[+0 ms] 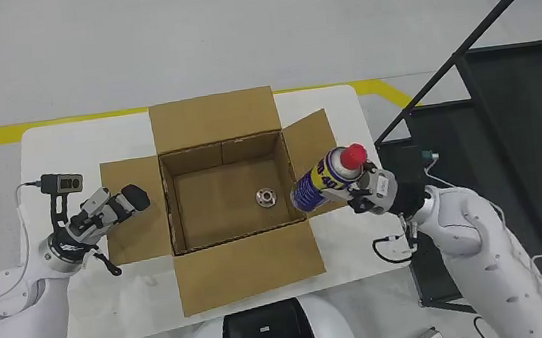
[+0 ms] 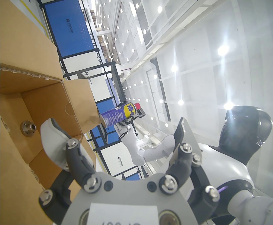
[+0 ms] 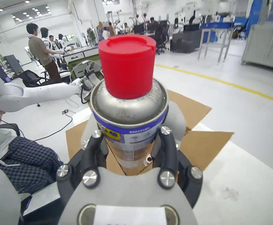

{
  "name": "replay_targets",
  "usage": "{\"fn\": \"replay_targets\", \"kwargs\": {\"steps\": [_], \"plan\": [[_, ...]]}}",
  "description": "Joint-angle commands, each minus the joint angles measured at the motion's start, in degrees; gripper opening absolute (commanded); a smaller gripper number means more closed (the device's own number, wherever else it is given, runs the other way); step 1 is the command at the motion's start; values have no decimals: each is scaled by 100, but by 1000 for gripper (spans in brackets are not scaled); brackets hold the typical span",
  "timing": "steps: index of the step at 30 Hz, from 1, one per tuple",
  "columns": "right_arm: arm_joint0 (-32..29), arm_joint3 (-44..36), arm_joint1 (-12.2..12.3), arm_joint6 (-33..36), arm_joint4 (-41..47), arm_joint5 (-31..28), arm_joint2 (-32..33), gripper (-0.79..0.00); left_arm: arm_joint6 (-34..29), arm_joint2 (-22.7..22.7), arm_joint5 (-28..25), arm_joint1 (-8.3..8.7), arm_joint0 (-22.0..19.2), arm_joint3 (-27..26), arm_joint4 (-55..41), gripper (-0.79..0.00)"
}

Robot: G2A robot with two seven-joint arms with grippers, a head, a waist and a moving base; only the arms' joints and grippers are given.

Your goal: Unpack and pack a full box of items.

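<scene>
Spray can (image 1: 324, 178): held in the air above the right flap of the cardboard box (image 1: 219, 157), base end just over the right wall, apparently not touching the cardboard. Clamped by the right gripper (image 3: 131, 125), fingers closed on both sides of the body just under the metal shoulder, close to the red cap (image 1: 352, 158).

Probably a thin metal cylinder: stiff, smooth, a little slippery, likely of middle weight if full. Best taken across the round body, as here, and not by the cap, maybe loose under a pull. With a grip so near the cap end and the long body free beyond the fingers, some risk of swinging or sliding in the grasp.

Long axis tilted, almost lying: base pointing down toward the inside of the box, cap pointing away from it, toward the right arm.

On the box floor, a little right of the middle, a small metal flange (image 1: 265, 198), lying flat, well below the can.

At the other side, left gripper (image 1: 132, 199) over the left flap, fingers spread wide, holding nothing. White table (image 1: 57, 143) under all.
</scene>
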Motion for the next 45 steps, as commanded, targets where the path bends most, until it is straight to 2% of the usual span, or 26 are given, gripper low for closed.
{"fn": "replay_targets", "kwargs": {"steps": [1,4,23,26,29,31,36,40,45], "plan": [[237,-4,17,711,365,265,-148,-785,0,0,0,0,0,0,0,0],[383,62,33,1044,747,351,-228,-785,0,0,0,0,0,0,0,0],[380,70,32,1073,718,410,-248,-785,0,0,0,0,0,0,0,0],[583,13,40,1468,781,532,-450,-785,0,0,0,0,0,0,0,0],[1107,67,37,2366,1265,959,-886,-785,0,0,0,0,0,0,0,0],[1695,190,17,3063,1710,1358,-1229,-785,0,0,0,0,0,0,0,0],[3037,1268,-138,4075,2810,2213,-2162,-785,0,0,0,0,0,0,0,0],[3953,2103,-317,4629,3379,2600,-2901,-785,0,0,0,0,0,0,0,0],[4626,2897,-542,4799,3608,2961,-3619,-785,0,0,0,0,0,0,0,0]]}}
